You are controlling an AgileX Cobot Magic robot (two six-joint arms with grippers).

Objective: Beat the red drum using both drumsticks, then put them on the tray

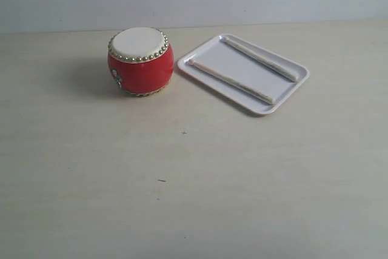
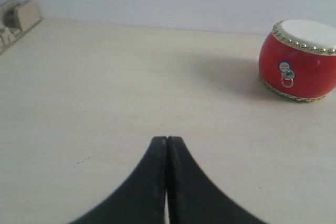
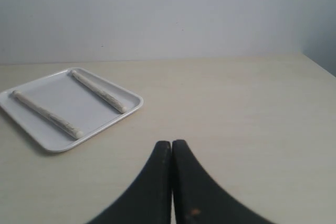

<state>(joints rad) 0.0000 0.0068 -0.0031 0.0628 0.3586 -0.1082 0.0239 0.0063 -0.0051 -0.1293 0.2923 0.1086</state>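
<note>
Closed (and empty): left pincer (image 2: 167, 140), right pincer (image 3: 171, 144)

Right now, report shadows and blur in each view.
Exterior view: soft even light, faint shadow left of the drum. Left wrist view: faint shadow beside the drum, left fingers soft-edged. Right wrist view: right fingers soft-edged, tray sharp, no glare.

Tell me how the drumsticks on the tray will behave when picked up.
The drumsticks look slim and straight, so probably stiff and light. Seemingly round, they may roll if nudged, though the tray rim would likely stop them.
</note>
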